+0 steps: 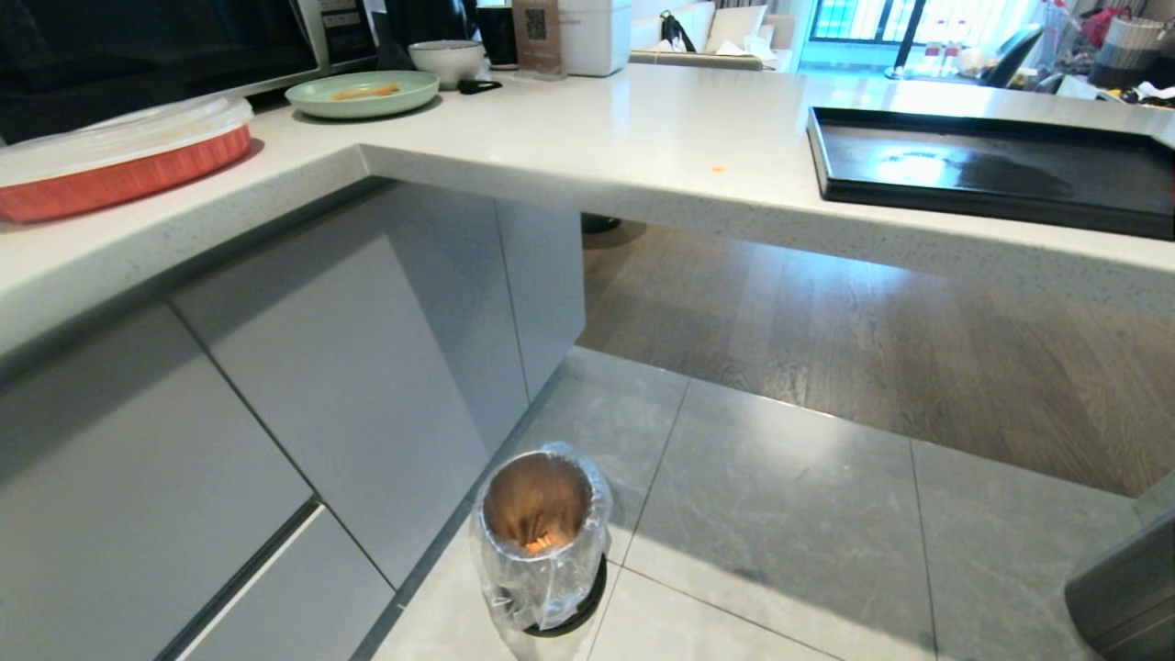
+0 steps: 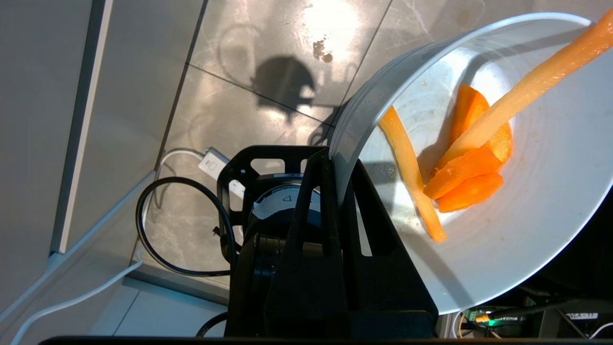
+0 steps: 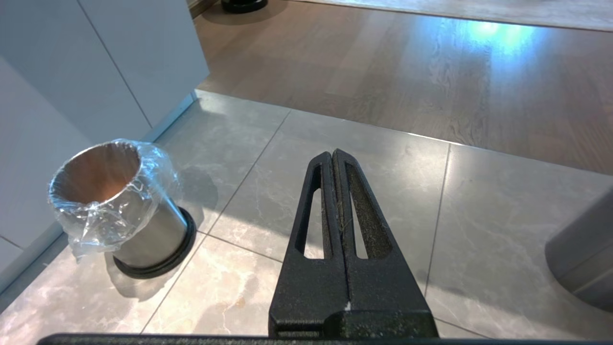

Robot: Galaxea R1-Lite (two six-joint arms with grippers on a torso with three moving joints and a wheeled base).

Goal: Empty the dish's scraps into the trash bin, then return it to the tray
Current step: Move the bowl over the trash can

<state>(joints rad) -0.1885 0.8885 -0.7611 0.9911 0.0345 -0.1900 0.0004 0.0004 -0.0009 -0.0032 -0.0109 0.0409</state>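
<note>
The left gripper (image 2: 330, 163) is clamped on the rim of the glossy pale ceramic dish (image 2: 527, 230), held roughly upright, with orange carrot slices and pale sticks, the scraps (image 2: 467, 177), clinging inside just beyond its fingers. Farther off, probably ahead, stands the liner-wrapped coppery trash bin (image 1: 542, 542); the black rectangular tray (image 1: 991, 170) sits farthest away. The right gripper (image 3: 334, 158) hangs closed, empty

a home kitchen: pale stone counter (image 1: 587, 138) over flat grey cabinets (image 1: 303, 386), microwave (image 1: 165, 46) and green plate (image 1: 363, 94) on top, tiled floor (image 1: 780, 523) meeting wood, sofa (image 1: 707, 37) beyond.
</note>
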